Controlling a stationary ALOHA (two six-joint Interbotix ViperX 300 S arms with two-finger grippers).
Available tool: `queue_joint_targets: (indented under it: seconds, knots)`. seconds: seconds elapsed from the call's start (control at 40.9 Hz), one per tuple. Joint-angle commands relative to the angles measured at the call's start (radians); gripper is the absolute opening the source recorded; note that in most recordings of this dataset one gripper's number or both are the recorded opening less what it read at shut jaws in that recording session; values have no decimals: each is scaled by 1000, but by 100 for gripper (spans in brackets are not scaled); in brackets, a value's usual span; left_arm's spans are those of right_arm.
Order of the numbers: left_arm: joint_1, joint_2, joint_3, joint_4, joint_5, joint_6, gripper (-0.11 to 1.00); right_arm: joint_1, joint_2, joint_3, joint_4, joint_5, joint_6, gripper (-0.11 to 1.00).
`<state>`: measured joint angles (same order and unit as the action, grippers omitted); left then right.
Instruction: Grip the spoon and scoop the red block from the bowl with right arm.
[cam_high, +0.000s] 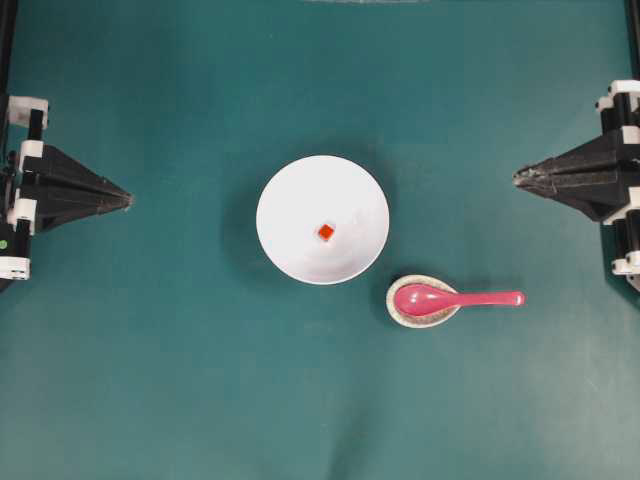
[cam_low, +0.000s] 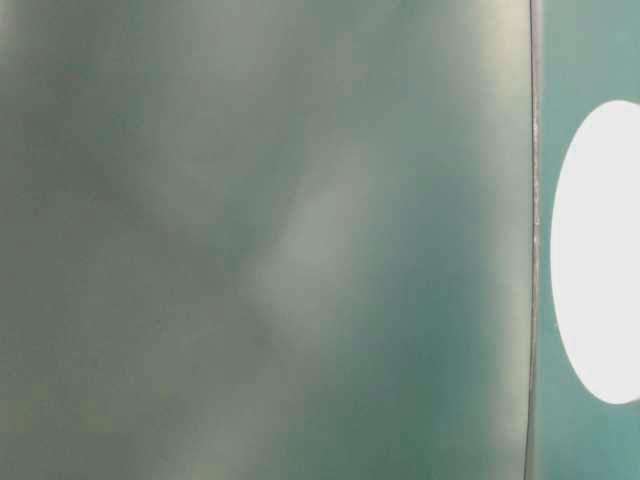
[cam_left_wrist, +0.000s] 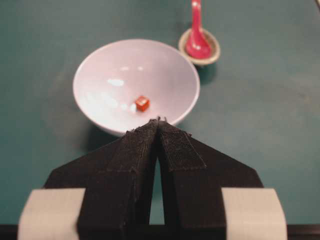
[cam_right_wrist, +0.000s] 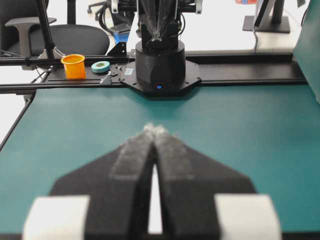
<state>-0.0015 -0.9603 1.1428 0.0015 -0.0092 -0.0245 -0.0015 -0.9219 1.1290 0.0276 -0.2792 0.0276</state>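
Teal tabletop (cam_high: 180, 400) carries everything. White bowl (cam_high: 290, 200) sits at its centre, between my two claws. My right claw (cam_high: 518, 178) and left claw (cam_high: 128, 200) wait at opposite edges, both pinched together, empty. Pink spoon (cam_high: 455, 298) lies on its speckled rest (cam_high: 402, 313) beside the bowl. Red block (cam_high: 326, 232) sits inside the bowl.

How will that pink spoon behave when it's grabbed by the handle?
The spoon looks glossy, so it may be slippery. Only its scoop sits in the small rest and its handle juts out past it, so pressing there could tip it. It looks rigid, unlikely to bend.
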Motion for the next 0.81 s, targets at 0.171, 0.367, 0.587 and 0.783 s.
queue_joint_targets:
  seconds: [0.171,0.367,0.587,0.783]
  knots:
    - [-3,8,-29,2,-5,0,0,0,-2,-46,3,55,6,25]
    - [-3,9,-29,2,0,0,0,2,-8,-48,15,71,21,36]
    - [-2,9,-29,2,11,0,0,3,2,-41,17,97,40,51]
    - [-3,9,-28,2,40,0,0,17,26,-15,12,77,38,54]
